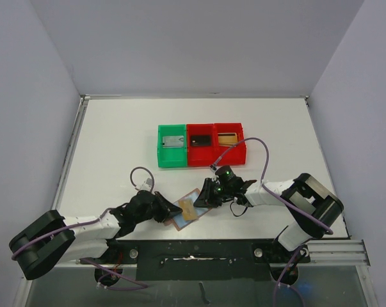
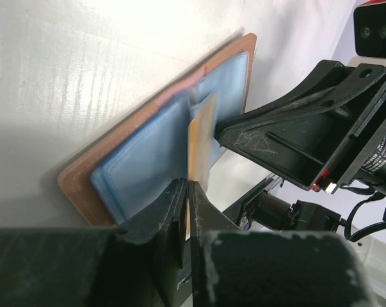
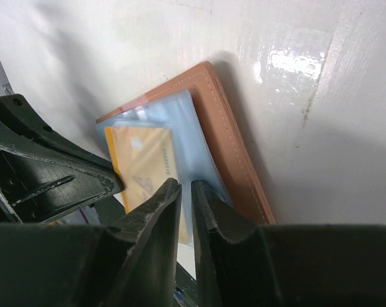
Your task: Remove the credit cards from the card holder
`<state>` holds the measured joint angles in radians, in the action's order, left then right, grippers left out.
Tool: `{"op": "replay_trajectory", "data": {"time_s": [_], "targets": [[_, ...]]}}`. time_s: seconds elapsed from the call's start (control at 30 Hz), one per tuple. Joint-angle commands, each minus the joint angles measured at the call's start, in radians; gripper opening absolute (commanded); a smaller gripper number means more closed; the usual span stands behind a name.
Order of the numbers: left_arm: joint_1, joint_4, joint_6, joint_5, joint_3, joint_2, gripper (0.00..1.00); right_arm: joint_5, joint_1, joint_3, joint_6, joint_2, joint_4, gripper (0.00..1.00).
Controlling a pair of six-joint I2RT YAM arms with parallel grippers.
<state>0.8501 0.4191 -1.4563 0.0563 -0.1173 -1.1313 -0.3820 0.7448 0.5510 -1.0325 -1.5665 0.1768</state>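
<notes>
The thin, stiff card (image 2: 202, 128) is pinched at its edge by the closed left gripper (image 2: 187, 187), while the soft card holder (image 3: 231, 141) seems clamped by the right gripper (image 3: 186, 188).

Left end effector (image 2: 187, 187) shut; right end effector (image 3: 185, 187) seemingly near-closed; both low, facing.

A white glossy bench (image 1: 116, 141) is lying between plain grey walls (image 1: 199, 45), overhead light is glaring off its top, and a metal rail (image 1: 337, 246) is edging it.
</notes>
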Motion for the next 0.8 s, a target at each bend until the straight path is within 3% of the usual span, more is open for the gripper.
{"op": "replay_trajectory", "data": {"time_s": [0.0,0.23,0.33,0.53,0.67,0.77], "targets": [[0.001,0.009,0.002,-0.020,0.008,0.020,0.08,0.075,-0.011,-0.029,0.035,-0.037,-0.089,0.17],[0.000,0.041,0.007,-0.014,0.000,-0.006,0.10,0.076,-0.012,-0.030,0.035,-0.035,-0.092,0.17],[0.001,0.068,0.005,-0.006,0.002,-0.018,0.17,0.075,-0.012,-0.029,0.035,-0.035,-0.091,0.17],[0.001,0.120,0.006,0.007,-0.009,-0.055,0.21,0.074,-0.012,-0.028,0.035,-0.034,-0.092,0.17],[0.001,0.150,0.006,0.015,-0.015,-0.093,0.17,0.074,-0.012,-0.029,0.036,-0.035,-0.091,0.17],[0.001,0.178,0.004,0.028,-0.014,-0.122,0.08,0.074,-0.012,-0.033,0.034,-0.034,-0.089,0.17]]}}
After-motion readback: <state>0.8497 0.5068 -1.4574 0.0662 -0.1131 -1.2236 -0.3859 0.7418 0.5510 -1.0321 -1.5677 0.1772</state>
